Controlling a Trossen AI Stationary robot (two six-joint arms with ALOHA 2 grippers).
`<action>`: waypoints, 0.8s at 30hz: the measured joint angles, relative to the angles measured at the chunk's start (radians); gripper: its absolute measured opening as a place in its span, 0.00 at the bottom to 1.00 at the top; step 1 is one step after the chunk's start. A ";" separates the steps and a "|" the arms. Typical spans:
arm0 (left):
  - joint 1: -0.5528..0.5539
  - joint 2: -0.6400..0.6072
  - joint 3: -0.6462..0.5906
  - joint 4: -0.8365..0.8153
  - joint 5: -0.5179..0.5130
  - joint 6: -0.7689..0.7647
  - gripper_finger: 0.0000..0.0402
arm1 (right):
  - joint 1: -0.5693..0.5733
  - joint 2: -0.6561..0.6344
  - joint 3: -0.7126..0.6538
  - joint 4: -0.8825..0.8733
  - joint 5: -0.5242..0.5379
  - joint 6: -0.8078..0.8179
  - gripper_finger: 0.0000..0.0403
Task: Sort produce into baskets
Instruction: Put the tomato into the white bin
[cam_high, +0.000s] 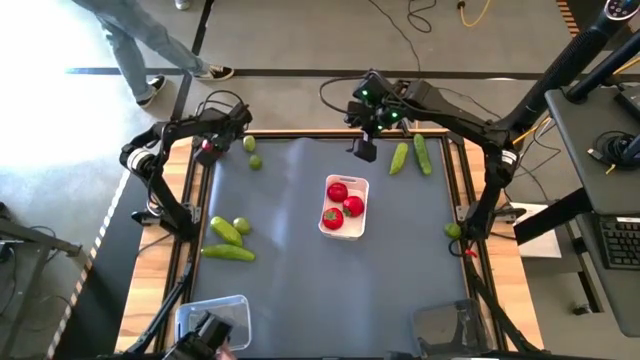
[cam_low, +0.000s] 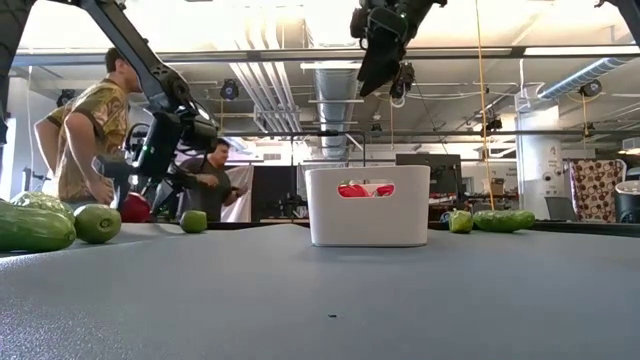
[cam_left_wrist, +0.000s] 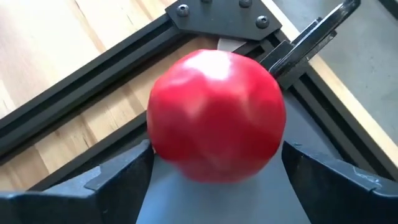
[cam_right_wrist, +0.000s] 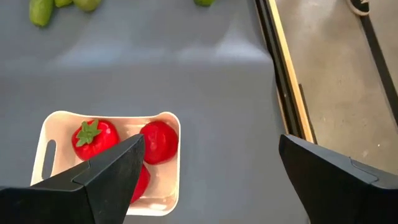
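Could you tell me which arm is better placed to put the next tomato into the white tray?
Left: its gripper is closing on a tomato at the table's far left corner. The right gripper hangs open and empty above the white tray.

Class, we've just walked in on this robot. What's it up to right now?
It is sorting produce. The left gripper is closing on a tomato at the table's far left corner. The right gripper hangs open above the white tray, which has three tomatoes in it. Cucumbers and limes lie loose on the mat.
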 joint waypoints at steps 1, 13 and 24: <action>0.000 0.000 0.000 -0.003 0.003 0.000 0.81 | 0.000 0.000 -0.002 -0.002 0.000 0.003 0.90; -0.007 -0.002 -0.016 -0.015 -0.027 0.000 0.63 | 0.001 0.000 -0.033 -0.036 -0.029 0.032 0.90; -0.075 -0.008 -0.011 -0.039 0.136 0.123 0.61 | 0.000 -0.006 -0.033 -0.034 -0.028 0.018 0.90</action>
